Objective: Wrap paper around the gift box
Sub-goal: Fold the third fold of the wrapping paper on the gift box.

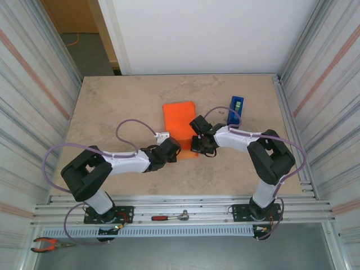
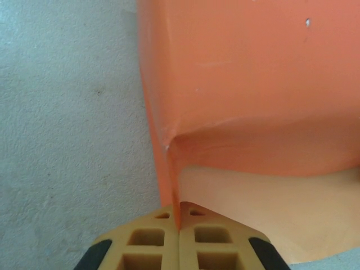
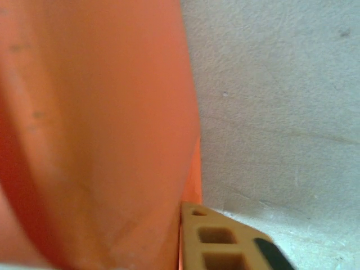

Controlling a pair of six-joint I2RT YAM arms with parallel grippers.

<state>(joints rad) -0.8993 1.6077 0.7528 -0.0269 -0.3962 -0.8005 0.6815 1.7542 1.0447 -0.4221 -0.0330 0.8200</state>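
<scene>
- Arms, two in all, extended inward from the near edge of the desk. The left arm lay low and stretched to the right. The right arm was bent at the elbow and pointed left.
- Pressed together, the left fingers pinched a thin edge of the orange paper.
- One of the right fingers lay against the paper's other edge. Its partner was hidden behind the sheet, so the grip could not be told.
- One gift box sat mid-desk under the single sheet, just beyond both wrists.
- One blue tape dispenser stood near the right wrist.
- One red-handled tool and one pair of orange-handled pliers lay by the arm bases.
</scene>
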